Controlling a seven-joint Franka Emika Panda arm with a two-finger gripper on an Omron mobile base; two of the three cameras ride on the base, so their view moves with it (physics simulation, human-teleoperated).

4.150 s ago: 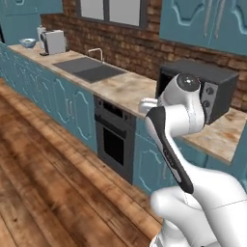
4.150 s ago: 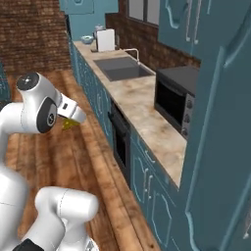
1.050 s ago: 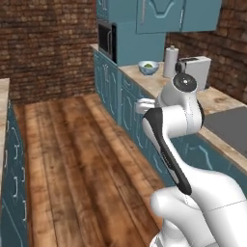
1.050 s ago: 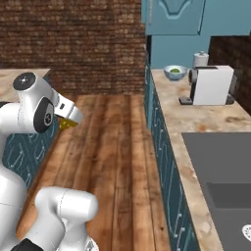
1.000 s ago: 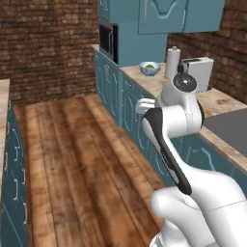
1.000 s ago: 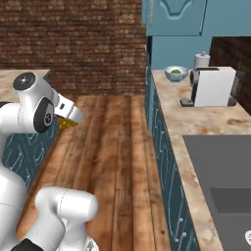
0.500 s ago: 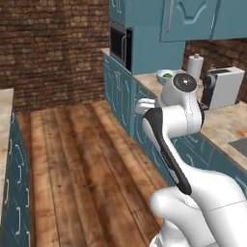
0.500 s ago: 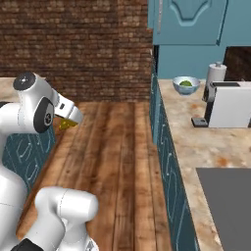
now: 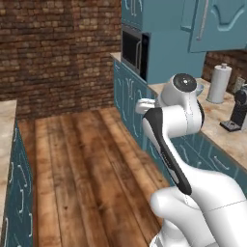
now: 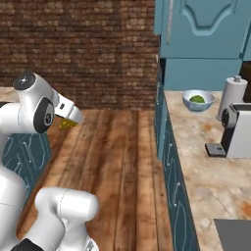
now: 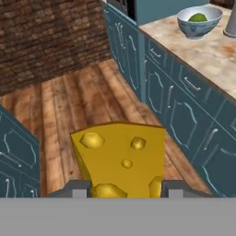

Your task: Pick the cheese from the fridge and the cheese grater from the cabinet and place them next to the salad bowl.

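Yellow-orange cheese (image 11: 120,159), holed, clamped between the two dark finger tips of the gripper (image 11: 124,188) at the bottom of the hand view; jaws closed on the wedge from both sides. Same wedge seen as a small yellow bit under the hand in the right base view (image 10: 66,123), held in the air above the wooden plank floor (image 10: 117,162), well apart from the counter.

Pale blue-white salad bowl (image 10: 198,100) with a green lump inside, standing on the beige stone countertop (image 10: 211,166) close to the teal wall unit at the counter's far end. Same bowl in the hand view's upper right (image 11: 199,20), far beyond the cheese. White paper towel roll (image 10: 232,97) upright just beside the bowl, and a white-and-black coffee machine (image 10: 235,131) nearer along the counter.

Black-fronted microwave (image 9: 134,49) set into the teal cabinetry in the left base view. Teal base cabinets with curved handles (image 11: 182,99) below the countertop. Red brick wall (image 10: 83,49) behind the floor.
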